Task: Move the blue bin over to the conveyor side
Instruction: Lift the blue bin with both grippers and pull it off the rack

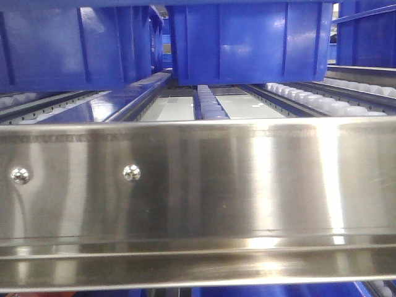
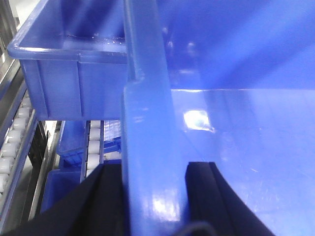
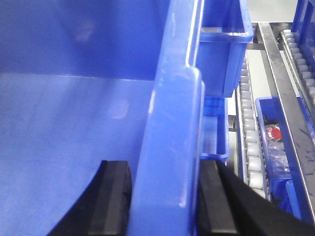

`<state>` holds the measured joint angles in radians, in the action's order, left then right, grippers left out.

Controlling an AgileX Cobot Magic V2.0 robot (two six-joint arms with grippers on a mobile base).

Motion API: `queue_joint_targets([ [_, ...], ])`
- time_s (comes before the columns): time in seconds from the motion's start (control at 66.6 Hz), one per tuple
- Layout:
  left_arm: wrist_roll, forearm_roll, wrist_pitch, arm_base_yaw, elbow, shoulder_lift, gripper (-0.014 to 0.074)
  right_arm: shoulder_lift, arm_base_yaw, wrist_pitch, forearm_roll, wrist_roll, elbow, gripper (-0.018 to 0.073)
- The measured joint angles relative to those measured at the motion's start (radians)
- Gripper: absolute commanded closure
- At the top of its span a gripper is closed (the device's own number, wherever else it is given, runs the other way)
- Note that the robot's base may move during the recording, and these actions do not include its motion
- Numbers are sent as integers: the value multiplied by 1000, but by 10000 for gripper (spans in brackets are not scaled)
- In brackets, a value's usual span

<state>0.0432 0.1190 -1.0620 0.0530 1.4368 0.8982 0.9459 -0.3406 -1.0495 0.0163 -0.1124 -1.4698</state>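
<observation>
The blue bin fills both wrist views: its glossy inside [image 2: 256,137] in the left wrist view and its inside [image 3: 74,123] in the right wrist view. My left gripper [image 2: 155,196] straddles the bin's thick rim [image 2: 147,123], one black finger [image 2: 106,196] outside and one inside, both against the rim. My right gripper [image 3: 165,196] grips the opposite rim [image 3: 172,137] the same way. Neither gripper shows in the front view, where three blue bins [image 1: 247,40] sit above; I cannot tell which, if any, is the held one. The dark grey conveyor is out of view.
A shiny stainless-steel beam [image 1: 198,179] crosses the front view, with white roller tracks [image 1: 346,105] behind it. Another blue bin [image 2: 69,73] stands beyond the left gripper, and one [image 3: 221,49] beyond the right. A lower bin [image 3: 273,135] holds a red item.
</observation>
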Motion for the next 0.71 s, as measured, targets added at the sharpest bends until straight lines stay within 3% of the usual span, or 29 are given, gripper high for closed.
queue_joint_targets([
  [0.705,0,-4,4,0,-1,0,610,0,0,0,0,0,0,638],
])
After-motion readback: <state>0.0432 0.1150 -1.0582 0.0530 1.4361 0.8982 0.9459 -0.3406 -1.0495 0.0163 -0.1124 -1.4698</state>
